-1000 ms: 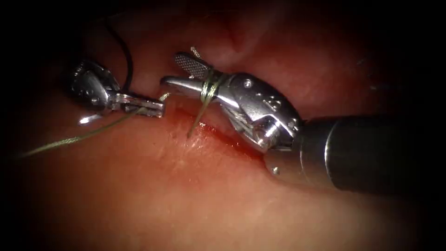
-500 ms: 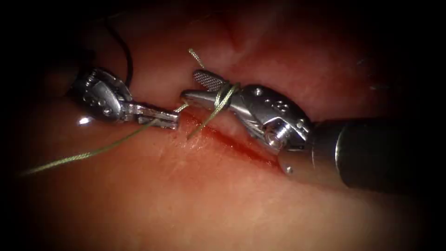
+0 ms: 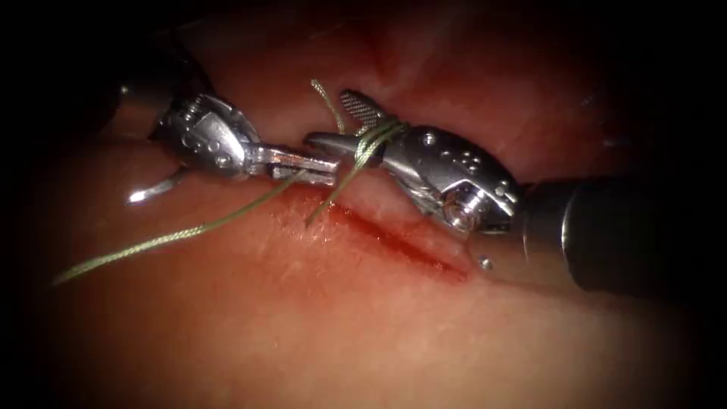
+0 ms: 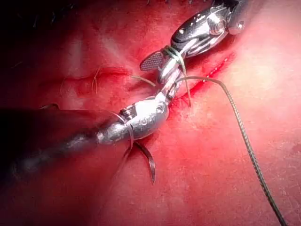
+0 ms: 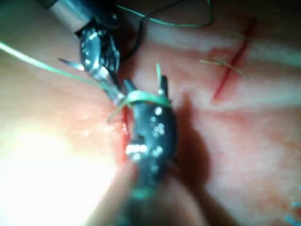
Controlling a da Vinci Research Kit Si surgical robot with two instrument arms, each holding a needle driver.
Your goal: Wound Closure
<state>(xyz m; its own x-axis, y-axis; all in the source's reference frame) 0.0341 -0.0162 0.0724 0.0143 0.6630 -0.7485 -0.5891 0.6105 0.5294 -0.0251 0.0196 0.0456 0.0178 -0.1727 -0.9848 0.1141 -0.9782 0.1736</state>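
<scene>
Green thread (image 3: 356, 155) is wrapped around the right tool (image 3: 344, 121), whose jaws gape beside its short free end; the left tool (image 3: 307, 164) clamps the long strand over the cut (image 3: 394, 238); the needle (image 3: 155, 189) lies on the tissue (image 3: 303, 326) at left

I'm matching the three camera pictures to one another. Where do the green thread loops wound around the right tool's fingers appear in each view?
Endoscope view: green thread loops at centre, above the cut.
Left wrist view: loops behind the open fingers.
Right wrist view: loops across the dark tool head.
Shared landmark: the red cut in the tissue.
</scene>
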